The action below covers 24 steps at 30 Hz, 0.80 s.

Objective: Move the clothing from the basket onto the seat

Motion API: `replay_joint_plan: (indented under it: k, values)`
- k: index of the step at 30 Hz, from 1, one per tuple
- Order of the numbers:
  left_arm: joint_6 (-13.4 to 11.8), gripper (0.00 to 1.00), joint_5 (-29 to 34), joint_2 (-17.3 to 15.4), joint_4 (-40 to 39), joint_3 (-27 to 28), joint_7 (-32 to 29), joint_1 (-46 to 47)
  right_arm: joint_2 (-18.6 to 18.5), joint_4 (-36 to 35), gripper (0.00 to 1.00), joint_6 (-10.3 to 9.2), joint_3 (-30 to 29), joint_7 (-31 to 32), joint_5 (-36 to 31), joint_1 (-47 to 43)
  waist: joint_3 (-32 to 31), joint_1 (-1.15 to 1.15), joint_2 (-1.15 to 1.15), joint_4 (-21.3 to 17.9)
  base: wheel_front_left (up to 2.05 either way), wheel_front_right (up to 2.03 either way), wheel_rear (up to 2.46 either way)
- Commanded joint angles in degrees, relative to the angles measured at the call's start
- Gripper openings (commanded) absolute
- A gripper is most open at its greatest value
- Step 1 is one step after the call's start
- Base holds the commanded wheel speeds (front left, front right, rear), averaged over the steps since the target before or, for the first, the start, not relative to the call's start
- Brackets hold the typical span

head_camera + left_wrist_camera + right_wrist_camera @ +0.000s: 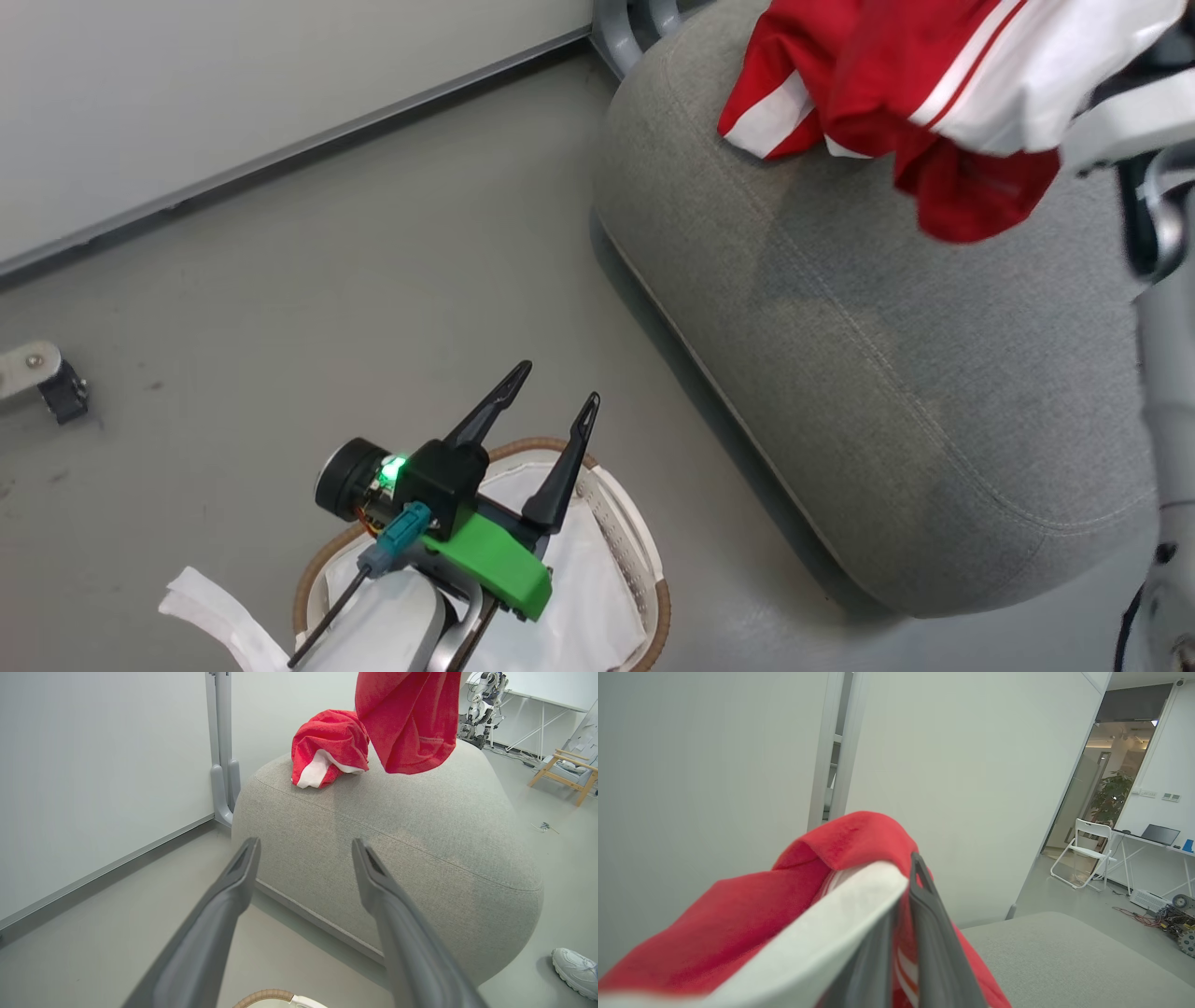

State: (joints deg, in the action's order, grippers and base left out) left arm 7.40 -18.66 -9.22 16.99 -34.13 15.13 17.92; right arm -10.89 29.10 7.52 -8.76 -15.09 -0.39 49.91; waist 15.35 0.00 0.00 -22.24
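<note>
The right pincer (908, 877) pinches red-and-white clothing (896, 75), the grey seat (887, 392) below it; the left pincer (558, 383) is spread wide, the basket (624, 537) beneath it.

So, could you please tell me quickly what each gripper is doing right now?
Left gripper: open, holding nothing.
Right gripper: shut on the red clothing.

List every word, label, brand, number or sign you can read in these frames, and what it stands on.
No text can be read.
clothing: red and white folds, with no letters or number showing.
basket, seat, left gripper: no print visible.
wall plates in the right wrist view: too small to read.
</note>
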Motion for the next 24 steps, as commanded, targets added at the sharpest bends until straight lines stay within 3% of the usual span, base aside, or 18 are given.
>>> replay_joint_plan:
  k: [1, 8, 12, 17, 24]
  values:
    - [0.13, 1.0, 0.44, -0.81, -0.33, -0.11, 0.03, 1.74, -1.95, 0.57, 0.0, -0.07, -1.65, -0.1, -0.32, 2.64, 5.27, 0.0, 0.0, 3.13, 0.0, 0.0, 0.0]
    - [0.13, 1.0, 2.31, -2.01, -1.81, -0.19, 0.03, 6.25, -9.42, 4.61, 0.0, -0.06, -10.09, -0.1, -2.17, 12.63, 13.46, 0.0, 0.0, 7.2, 0.0, 0.0, 0.0]
    - [0.0, 1.0, 3.2, -2.16, -3.91, 0.41, 0.03, 7.1, -11.56, 7.87, 0.0, -0.06, -14.48, -0.1, -3.56, 14.67, 17.2, 0.0, 0.0, 8.82, 0.0, 0.0, 0.0]
    - [-0.45, 1.0, 3.83, -2.73, -5.22, 0.61, 0.03, 7.1, -11.18, 11.85, 0.0, -0.06, -18.64, -0.1, -5.77, 11.75, 20.46, 0.0, 0.0, 10.26, 0.0, 0.0, 0.0]
    - [-0.83, 1.0, 4.64, -2.93, -5.92, 0.82, 0.03, 7.65, -7.01, 15.76, 0.0, -0.06, -22.73, -0.1, -8.71, 7.87, 22.39, 0.0, 0.0, 10.56, 0.0, 0.0, 0.0]
